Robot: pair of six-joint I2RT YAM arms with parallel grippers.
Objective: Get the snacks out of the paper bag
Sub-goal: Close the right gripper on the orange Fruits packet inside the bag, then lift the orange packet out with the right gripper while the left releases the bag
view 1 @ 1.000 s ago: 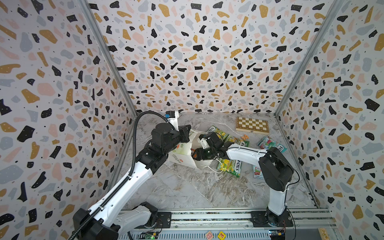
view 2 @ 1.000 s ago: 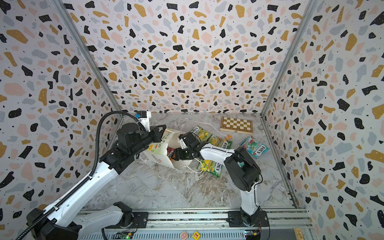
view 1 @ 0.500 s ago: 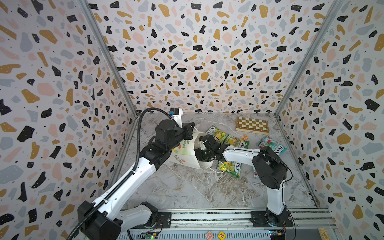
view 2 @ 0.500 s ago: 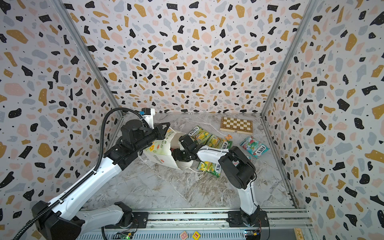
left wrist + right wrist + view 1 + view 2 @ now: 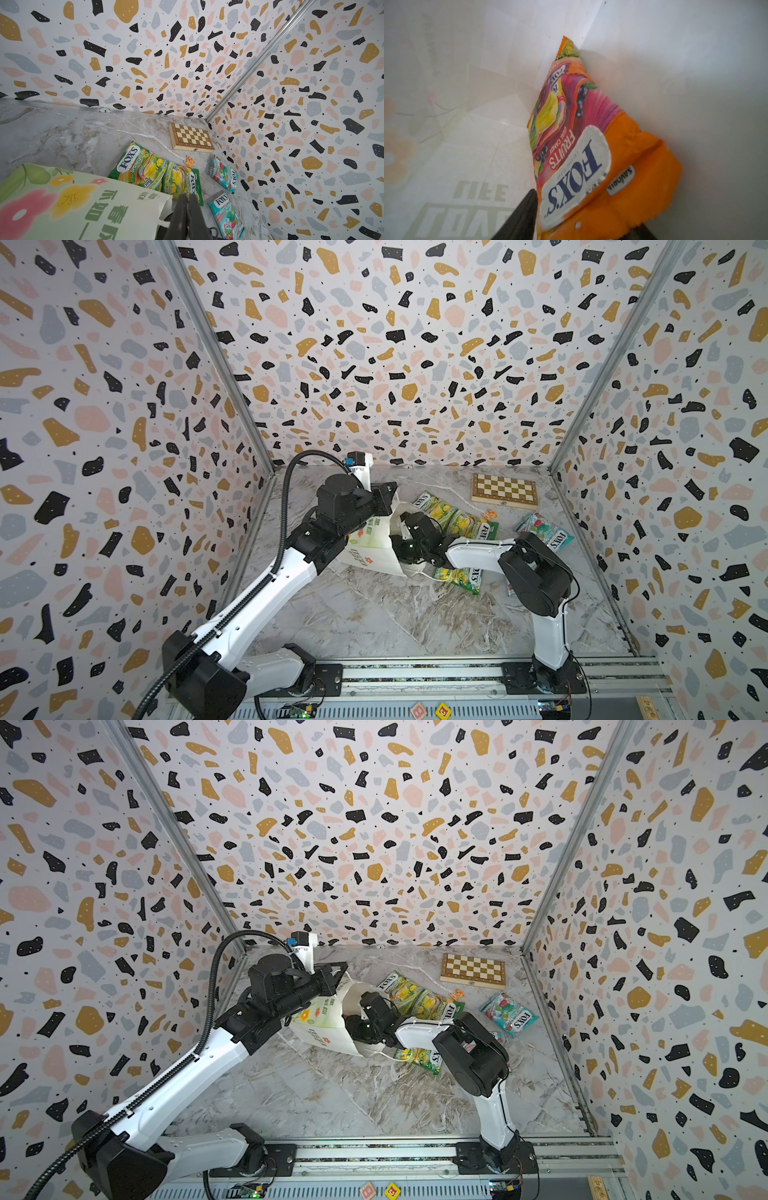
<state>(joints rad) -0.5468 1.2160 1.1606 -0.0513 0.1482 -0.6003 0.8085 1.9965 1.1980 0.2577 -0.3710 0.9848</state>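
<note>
Is a grey-and-white veined marble tabletop [image 5: 374, 614], bearing left of its middle a white paper bag [image 5: 368, 549] with green lettering and flower prints, tipped onto its side with the mouth facing right. Holds near that mouth two overlapping green-yellow glossy candy packets [image 5: 446, 514], a third green-yellow packet [image 5: 459, 576] nearer the front, and a small orange trinket [image 5: 490, 514] just beside the overlapping pair. Carries in the far right corner a flat wooden chessboard [image 5: 504, 489], a teal-and-red glossy packet [image 5: 544, 529] near it by the right wall, and another teal-and-red packet [image 5: 226, 214] further forward.
</note>
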